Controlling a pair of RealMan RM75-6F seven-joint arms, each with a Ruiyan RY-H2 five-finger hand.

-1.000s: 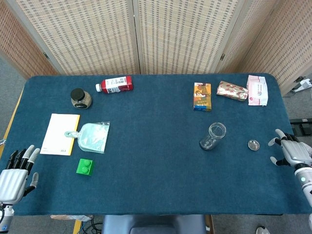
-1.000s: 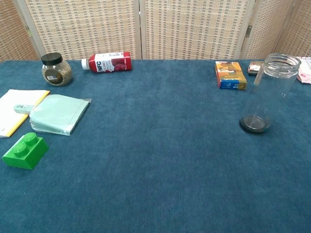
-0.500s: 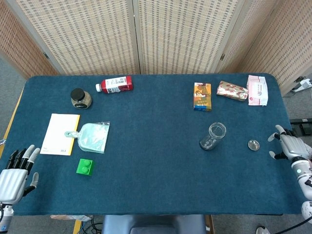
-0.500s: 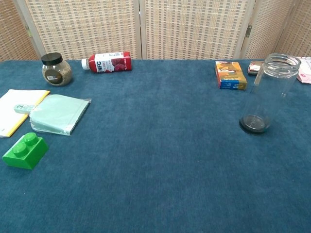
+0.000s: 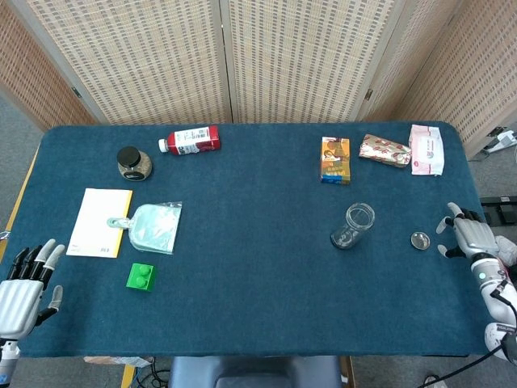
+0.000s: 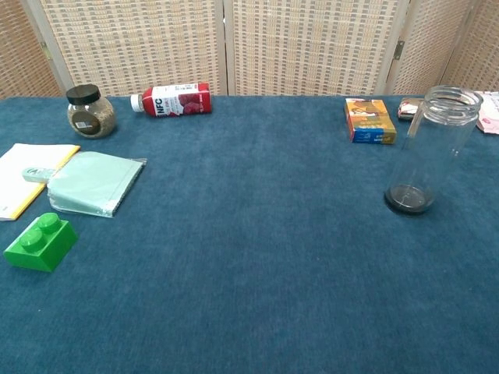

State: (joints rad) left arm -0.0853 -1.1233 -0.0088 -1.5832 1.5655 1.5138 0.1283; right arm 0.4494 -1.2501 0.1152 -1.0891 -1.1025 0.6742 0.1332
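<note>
While both hands hold nothing, fingers spread, the right hand (image 5: 468,239) hovers at the worktop (image 5: 258,307) edge, small lid (image 5: 419,239) at its 9 o'clock; the left hand (image 5: 23,284) sits at the opposite edge.

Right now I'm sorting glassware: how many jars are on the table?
2. A clear, lidless glass jar stands upright right of centre, near the small round lid. A squat dark-lidded jar sits at the far left, beside the red bottle.
</note>
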